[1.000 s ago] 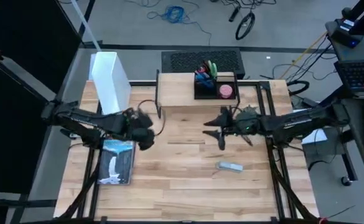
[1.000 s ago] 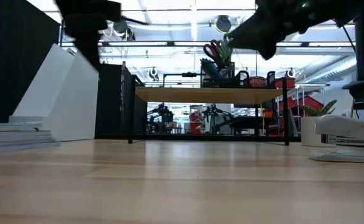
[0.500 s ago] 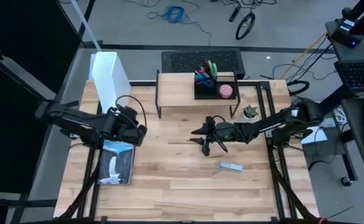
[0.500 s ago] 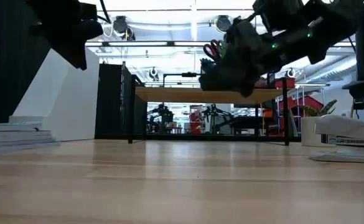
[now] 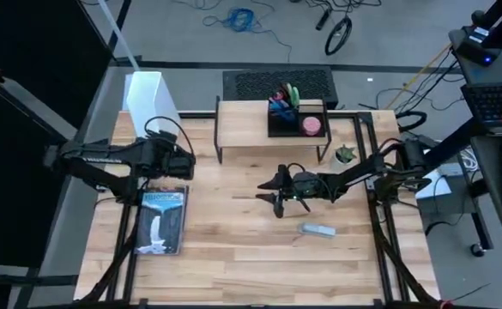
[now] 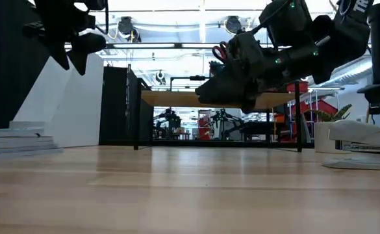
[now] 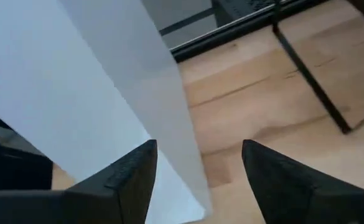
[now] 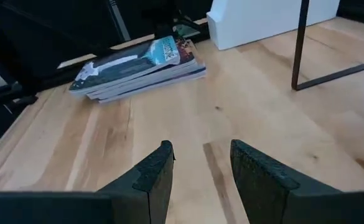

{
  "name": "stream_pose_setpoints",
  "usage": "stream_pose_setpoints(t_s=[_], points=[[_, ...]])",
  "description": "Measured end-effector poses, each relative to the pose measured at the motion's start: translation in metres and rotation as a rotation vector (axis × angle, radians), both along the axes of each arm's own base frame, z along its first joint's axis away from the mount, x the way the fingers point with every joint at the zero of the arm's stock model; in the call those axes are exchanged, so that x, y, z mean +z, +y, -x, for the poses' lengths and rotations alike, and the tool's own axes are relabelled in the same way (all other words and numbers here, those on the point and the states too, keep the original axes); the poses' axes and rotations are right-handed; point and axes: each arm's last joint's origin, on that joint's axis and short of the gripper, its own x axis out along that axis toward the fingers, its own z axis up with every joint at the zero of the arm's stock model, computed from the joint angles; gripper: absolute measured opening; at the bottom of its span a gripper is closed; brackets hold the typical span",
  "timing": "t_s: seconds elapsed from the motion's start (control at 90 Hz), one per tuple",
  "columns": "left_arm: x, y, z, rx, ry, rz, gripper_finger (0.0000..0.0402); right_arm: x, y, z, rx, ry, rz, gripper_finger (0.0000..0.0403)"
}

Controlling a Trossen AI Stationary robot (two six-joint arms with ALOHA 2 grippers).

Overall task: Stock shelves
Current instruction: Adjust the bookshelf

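Organizer tray [image 5: 296, 119] on shelves [image 5: 244, 129]: scissors, pens | left hand [image 5: 184, 160] wide, empty | right hand [image 5: 273, 188] wide, empty

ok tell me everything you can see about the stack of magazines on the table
The stack of magazines lies flat near the table's left edge, a few thin issues piled slightly unevenly. The top cover is blue-grey with a white figure. It sits below the tall white file box, apart from it. Nothing touches it; the left gripper hovers nearby, open.

Light-wood shelves [image 5: 244, 129], thin black metal legs
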Motion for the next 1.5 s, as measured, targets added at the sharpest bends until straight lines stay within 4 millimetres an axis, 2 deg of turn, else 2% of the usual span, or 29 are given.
stream_pose_setpoints(t_s=[0.1,0.267,0.367,0.733,1.3,1.5], points=[[-0.007,0.002,0.004,0.012,0.026,0.005,0.0207,0.0,0.0,0.0,-0.003,-0.006,-0.009,0.0141],[-0.037,0.007,0.016,0.057,0.025,0.01,0.0199,0.002,0.0,-0.001,-0.004,-0.021,-0.013,0.0141],[-0.049,0.009,0.022,0.103,0.003,0.005,0.0199,0.002,0.0,-0.001,-0.004,-0.022,-0.013,0.0141],[-0.085,0.023,0.016,0.073,-0.097,-0.012,0.0199,0.003,0.0,-0.001,-0.006,-0.035,-0.006,0.0141],[-0.078,0.026,-0.013,-0.106,-0.311,0.015,0.0199,0.003,0.0,-0.001,-0.007,-0.034,-0.005,0.0141],[-0.074,0.024,-0.014,-0.165,-0.277,0.033,0.0199,0.003,0.0,-0.001,-0.007,-0.033,-0.005,0.0141]])
